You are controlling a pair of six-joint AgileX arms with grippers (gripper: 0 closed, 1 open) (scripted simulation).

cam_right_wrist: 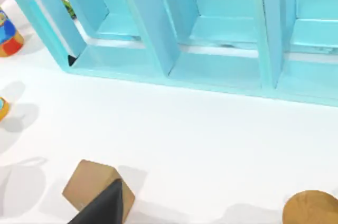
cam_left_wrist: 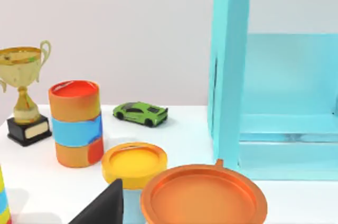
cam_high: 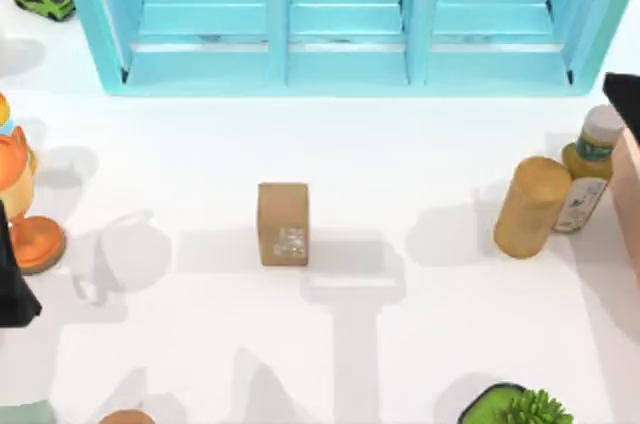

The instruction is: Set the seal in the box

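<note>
Seal (cam_high: 283, 223) stands upright on the white table (cam_high: 400, 164), in front of the middle compartment of the turquoise shelf unit (cam_high: 345, 19), its whitish mottled patch facing the camera. It is free of any grasp and well apart from everything else. In the right wrist view the seal (cam_right_wrist: 92, 184) sits in front of the shelf unit (cam_right_wrist: 211, 28), partly behind a dark finger (cam_right_wrist: 105, 205) of the right gripper.

Box (cam_high: 630, 199) appears as a peach-tan edge to the right of the seal. A tan-yellow cylinder (cam_high: 531, 206) and a yellow bottle (cam_high: 590, 169) with a white cap stand just beside the box, between it and the seal.

The left arm (cam_high: 12, 279) is far to the seal's left, the right arm (cam_high: 625, 99) nearer the seal. Jaw state of either gripper cannot be determined.
</note>
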